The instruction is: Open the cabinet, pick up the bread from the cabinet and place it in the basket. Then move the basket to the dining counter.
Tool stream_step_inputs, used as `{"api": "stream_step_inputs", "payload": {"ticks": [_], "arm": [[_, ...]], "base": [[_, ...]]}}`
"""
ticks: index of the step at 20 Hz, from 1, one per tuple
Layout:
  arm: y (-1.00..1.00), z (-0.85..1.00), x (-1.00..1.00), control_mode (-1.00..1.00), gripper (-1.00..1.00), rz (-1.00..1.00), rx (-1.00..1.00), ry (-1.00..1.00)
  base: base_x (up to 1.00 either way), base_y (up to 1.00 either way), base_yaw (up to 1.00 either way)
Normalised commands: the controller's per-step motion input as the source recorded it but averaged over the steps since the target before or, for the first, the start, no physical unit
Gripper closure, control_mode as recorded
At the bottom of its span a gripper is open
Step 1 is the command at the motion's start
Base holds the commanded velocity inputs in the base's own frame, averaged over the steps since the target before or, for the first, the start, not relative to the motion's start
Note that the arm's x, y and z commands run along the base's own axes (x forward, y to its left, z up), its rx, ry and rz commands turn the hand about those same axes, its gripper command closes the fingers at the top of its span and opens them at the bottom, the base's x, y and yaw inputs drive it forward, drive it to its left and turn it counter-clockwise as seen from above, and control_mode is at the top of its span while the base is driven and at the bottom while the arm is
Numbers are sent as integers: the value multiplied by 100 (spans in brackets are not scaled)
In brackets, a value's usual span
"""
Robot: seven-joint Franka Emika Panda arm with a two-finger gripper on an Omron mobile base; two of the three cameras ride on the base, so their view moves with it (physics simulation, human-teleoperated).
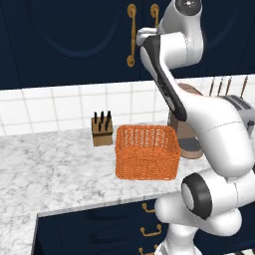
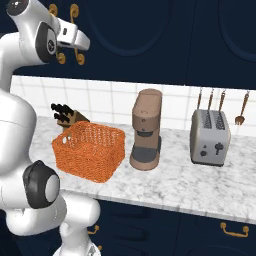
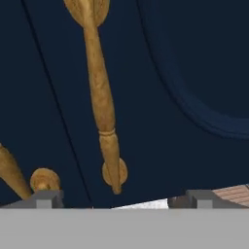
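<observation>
From the left base view, my arm reaches up to the cabinet (image 1: 64, 40); the basket (image 1: 147, 152) sits at six o'clock below. In the hand view, my pincer (image 3: 121, 199) stands apart, a brass handle (image 3: 99, 92) at twelve o'clock between its tips.

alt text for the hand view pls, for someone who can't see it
Close-up from the open gripper facing the closed dark navy cabinet, with a long brass handle running down the middle of the picture, between the two grey fingertips. A second brass handle shows at lower left, and an arched panel edge curves at the right.
</observation>
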Motion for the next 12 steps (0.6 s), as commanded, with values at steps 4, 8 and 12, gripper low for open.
{"api": "stream_step_inputs", "payload": {"ticks": [4, 8, 12], "arm": [[4, 0, 34, -100, -100, 0, 20, -6], [0, -4, 16, -100, -100, 0, 13, -7], [0, -17, 36, -100, -100, 0, 14, -4]], "base": [[0, 0, 0], [0, 0, 0], [0, 0, 0]]}}
